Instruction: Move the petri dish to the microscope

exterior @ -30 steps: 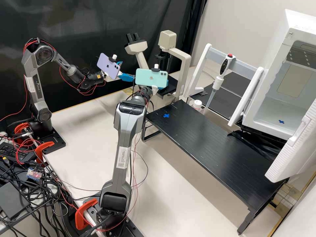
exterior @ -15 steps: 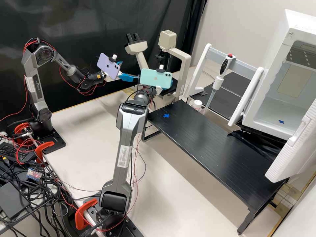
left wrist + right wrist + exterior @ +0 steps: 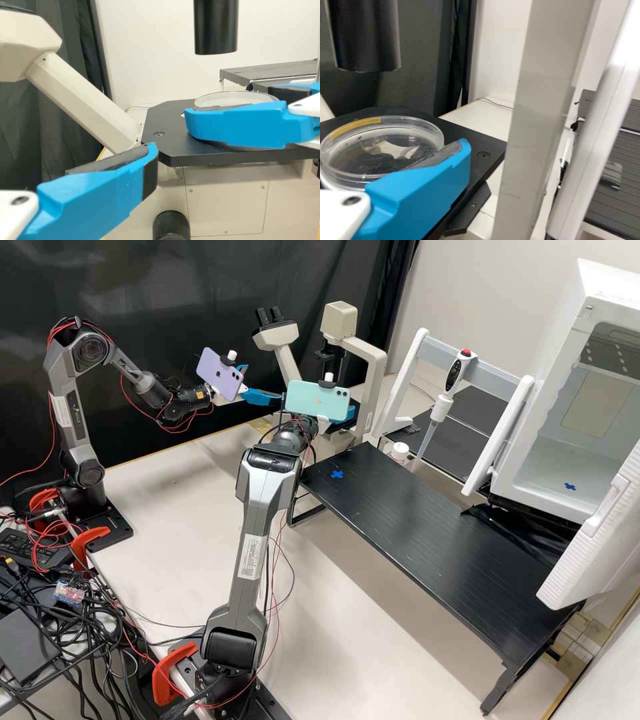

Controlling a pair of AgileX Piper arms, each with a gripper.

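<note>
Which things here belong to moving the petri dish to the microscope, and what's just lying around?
Part of the job:
- petri dish
- microscope

Not needed, by the look of it:
- pipette
- small white-topped container
- tangled cables
- blue cross on the black table

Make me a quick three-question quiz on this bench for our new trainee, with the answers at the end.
1. Multiple choice: what colour is the cross on the low black table? A) red B) blue C) yellow
2. True or false: the pipette lies flat on the low black table.
3. Fill in the missing word: the petri dish is at the black stage of the ____.

Key: 1. B; 2. false; 3. microscope
</note>
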